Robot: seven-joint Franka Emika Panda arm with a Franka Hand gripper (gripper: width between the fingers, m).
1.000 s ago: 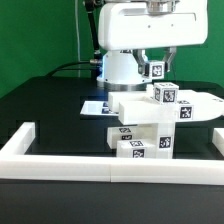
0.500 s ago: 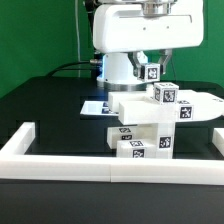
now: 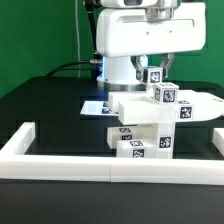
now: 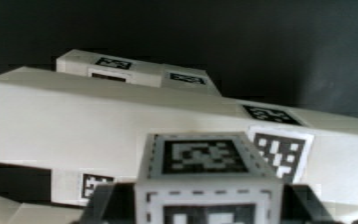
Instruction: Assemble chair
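One gripper (image 3: 153, 71) hangs above the table, its two fingers pinching a small white block (image 3: 155, 73) that carries a black-and-white tag. The wrist view confirms the grip: the tagged block (image 4: 204, 180) sits between the dark fingers (image 4: 105, 208), which press on its sides. The block is held clear of the structure, just above and behind the top of the chair (image 3: 148, 120).

The chair stands partly built on the black table (image 3: 45, 105), near the middle of the scene and just behind the long white border rail (image 3: 60, 160). It consists of stacked chunky white pieces with tags on several faces. A wide flat piece (image 4: 105, 105) lies across the stack. A tagged upright piece (image 3: 167, 96) rises at the exterior view's right.

The marker board (image 3: 92, 106) lies flat on the table behind the chair, toward the exterior view's left, partly hidden.
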